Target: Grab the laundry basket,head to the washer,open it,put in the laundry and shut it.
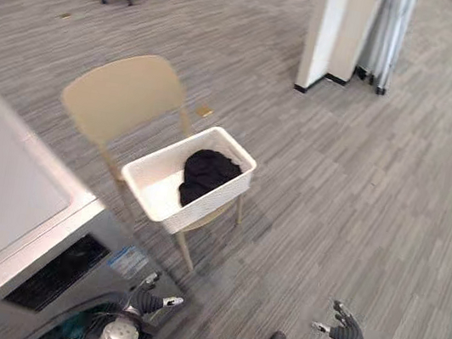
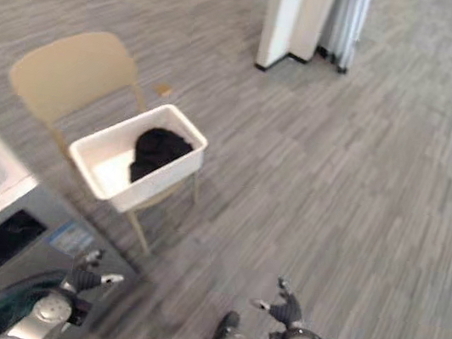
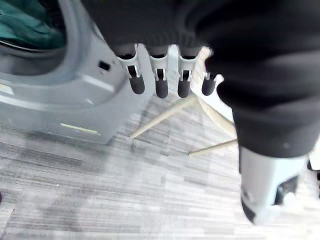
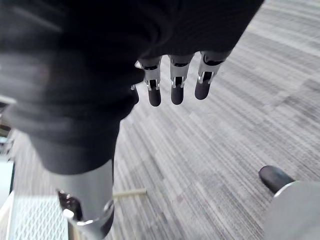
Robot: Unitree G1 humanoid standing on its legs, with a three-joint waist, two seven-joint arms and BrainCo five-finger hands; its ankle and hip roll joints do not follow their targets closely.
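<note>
Laundry (image 1: 208, 175) in basket (image 1: 155, 184) on chair (image 1: 121, 97)

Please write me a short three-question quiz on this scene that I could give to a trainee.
1. True or false: the white laundry basket stands on the seat of the beige chair.
2. What lies in the basket? A) a black garment B) a red towel C) nothing
3. Fill in: the left hand and the right hand hang well above the floor, each holding ____.

Key: 1 true. 2 A. 3 nothing; both hands are open, and the washer stands on the robot's left, beside the chair.
</note>
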